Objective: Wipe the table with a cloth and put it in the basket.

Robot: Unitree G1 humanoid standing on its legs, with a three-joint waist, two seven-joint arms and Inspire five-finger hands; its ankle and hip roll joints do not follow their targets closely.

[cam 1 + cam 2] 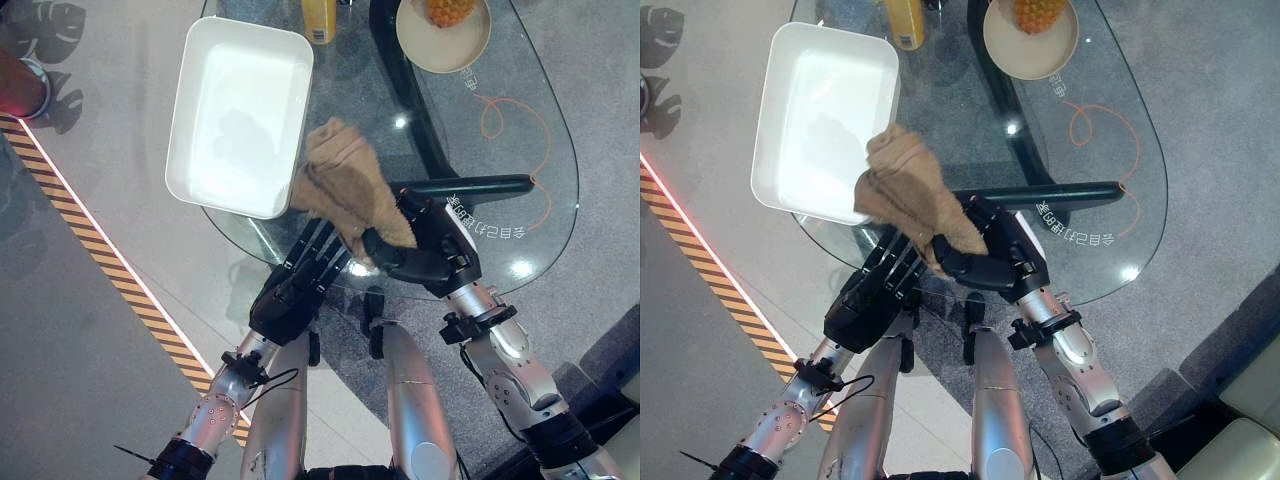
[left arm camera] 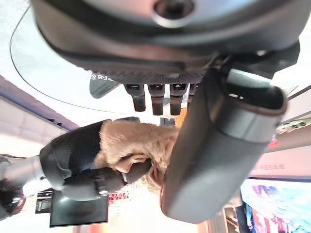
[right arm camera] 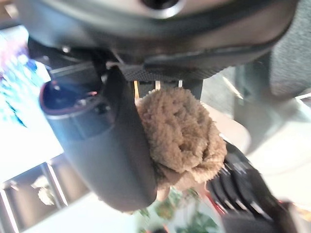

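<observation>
Right hand over the near edge of the glass table, palm turned inward, fingers and thumb curled round one tan cloth, bunched and held above the glass; upper folds of the cloth reaching over the near right corner of the basket. Left hand just beside and below the right, by the table's near rim, fingers straight and pointing up toward the cloth from underneath, tips near or touching its lower folds, nothing gripped. One white rectangular basket, on the table's left part, overhanging its edge. One yellow bottle at the far edge, just past the basket. One round plate to the far right, bearing one orange-yellow fruit.
</observation>
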